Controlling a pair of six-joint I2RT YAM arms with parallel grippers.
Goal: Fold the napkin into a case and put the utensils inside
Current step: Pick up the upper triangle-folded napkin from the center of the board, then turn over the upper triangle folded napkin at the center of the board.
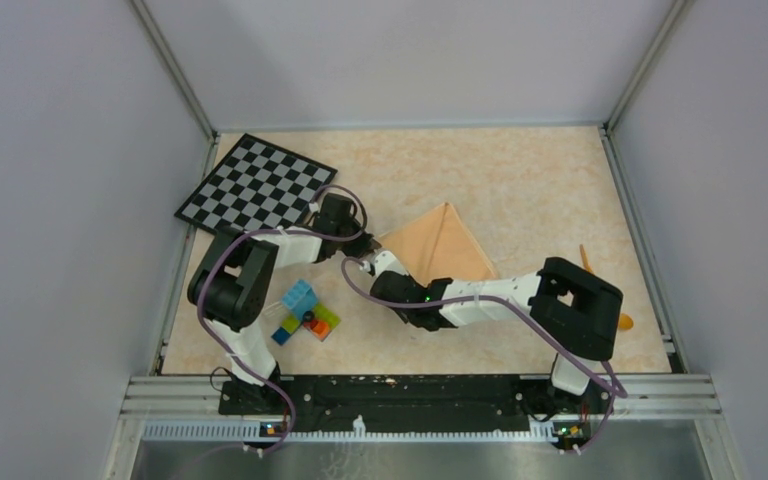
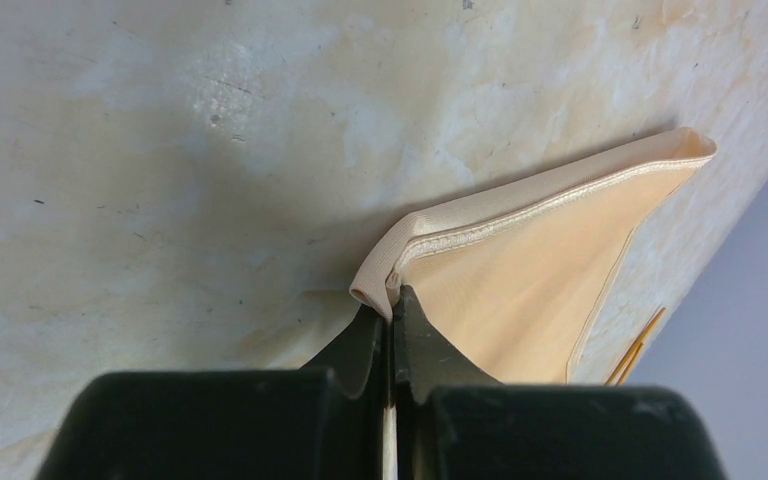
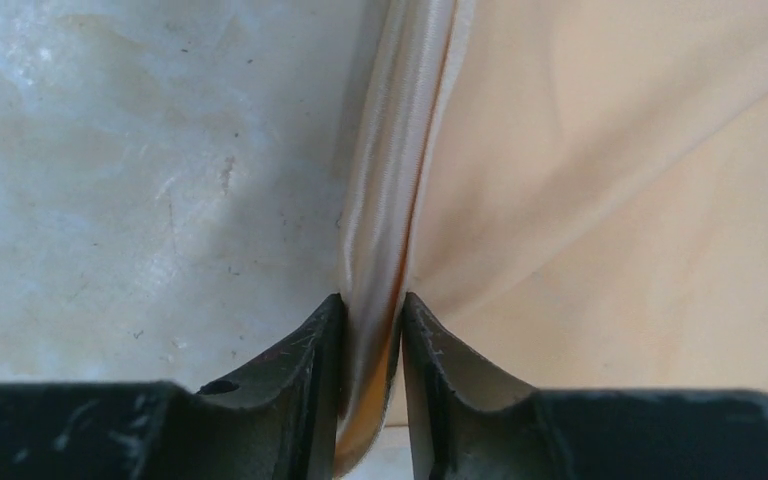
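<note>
The peach-orange napkin (image 1: 440,243) lies spread out at the table's middle. My left gripper (image 1: 368,243) is shut on its left corner; in the left wrist view the black fingers (image 2: 365,345) pinch the hemmed corner of the napkin (image 2: 520,270). My right gripper (image 1: 372,262) is closing on the napkin's edge just below that corner; in the right wrist view a doubled fold of the napkin (image 3: 600,190) stands between the fingers (image 3: 315,345). Orange-yellow utensils (image 1: 588,262) lie at the right, mostly hidden behind my right arm. A thin piece of them shows in the left wrist view (image 2: 638,345).
A black-and-white checkerboard (image 1: 257,184) lies at the back left. A cluster of coloured toy bricks (image 1: 305,312) sits near the front left, beside my left arm. Grey walls close the table on three sides.
</note>
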